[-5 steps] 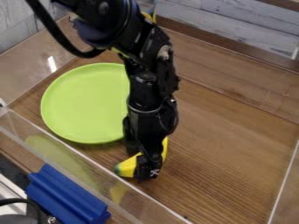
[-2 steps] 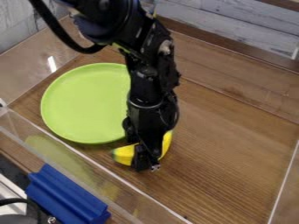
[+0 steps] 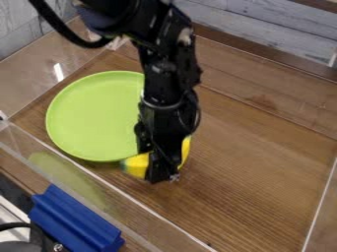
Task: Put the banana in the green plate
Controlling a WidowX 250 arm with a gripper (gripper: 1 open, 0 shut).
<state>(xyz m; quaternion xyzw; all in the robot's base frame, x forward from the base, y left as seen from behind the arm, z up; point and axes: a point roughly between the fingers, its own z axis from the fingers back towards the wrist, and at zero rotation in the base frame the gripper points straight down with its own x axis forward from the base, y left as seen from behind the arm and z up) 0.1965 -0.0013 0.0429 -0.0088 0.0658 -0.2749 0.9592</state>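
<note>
The banana shows as a small bright-yellow shape just off the near-right rim of the green plate, a large round lime-green plate lying flat on the wooden table. My gripper comes straight down on the banana and its black fingers are shut on it. Most of the banana is hidden behind the fingers; yellow shows on both sides of them. The banana looks slightly raised off the wood.
A blue block lies at the near-left corner, beyond a clear plastic wall that runs along the front. Another clear wall stands at the left. A white panelled wall lies at the back right.
The gripper has shut on the banana and shifted a little up and toward the plate, carrying the banana with it. The arm leans about as before.
</note>
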